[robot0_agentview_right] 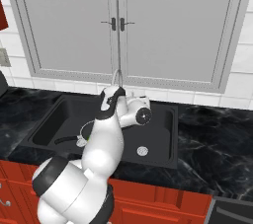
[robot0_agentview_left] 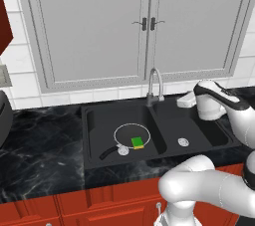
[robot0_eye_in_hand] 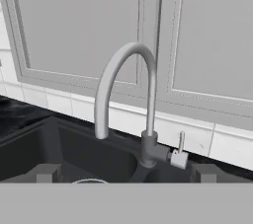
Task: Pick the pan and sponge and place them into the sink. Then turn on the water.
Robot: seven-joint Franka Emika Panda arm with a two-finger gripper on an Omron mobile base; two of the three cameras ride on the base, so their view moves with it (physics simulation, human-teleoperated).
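Observation:
The black double sink (robot0_agentview_left: 91, 135) is set in the counter. In its left basin lies the pan (robot0_agentview_left: 130, 131), its black handle (robot0_agentview_left: 106, 152) pointing front-left. The green sponge (robot0_agentview_left: 137, 142) rests inside the pan near its front rim. My gripper (robot0_agentview_left: 183, 101) hovers above the back of the right basin, just right of the gooseneck faucet (robot0_agentview_left: 155, 84). In the hand view the faucet (robot0_eye_in_hand: 124, 70) and its small lever (robot0_eye_in_hand: 180, 152) stand straight ahead. The gripper (robot0_eye_in_hand: 126, 173) is open, its fingertips (robot0_eye_in_hand: 47, 172) wide apart with nothing between them. No water runs from the spout.
Grey cabinet doors (robot0_agentview_left: 144, 23) hang on the tiled wall behind the faucet. Black marble counter (robot0_agentview_left: 40, 145) runs on both sides of the sink. A dark rounded object (robot0_agentview_left: 4, 118) sits at the far left. My own arm (robot0_agentview_right: 106, 139) covers part of the left basin.

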